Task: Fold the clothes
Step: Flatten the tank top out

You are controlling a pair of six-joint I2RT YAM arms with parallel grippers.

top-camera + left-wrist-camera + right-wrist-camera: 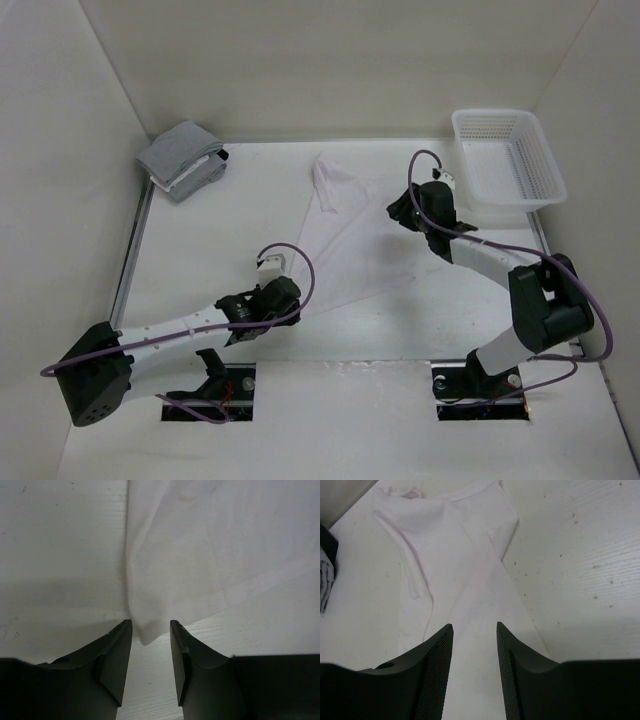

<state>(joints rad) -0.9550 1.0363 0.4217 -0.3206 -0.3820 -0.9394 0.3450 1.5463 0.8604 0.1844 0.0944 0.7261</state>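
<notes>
White table [200, 235] bears garment [345, 240], cloth bundle [183, 158], basket [505, 160]

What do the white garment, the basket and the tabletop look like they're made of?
Garment: thin soft fabric, matte; it wrinkles and its layers show through. Basket: probably plastic, white, with moulded lattice walls. Tabletop: perhaps painted wood or laminate, matte white with faint grain lines.

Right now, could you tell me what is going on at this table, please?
Two robot arms are partway through folding a white garment, which lies on the table in a rough triangle. The left gripper is open, and the garment's near corner shows between its fingertips, not yet pinched. The right gripper is open over the cloth and holds nothing. A white basket and a grey-and-white bundle sit at the far corners, the bundle away from both arms.
</notes>
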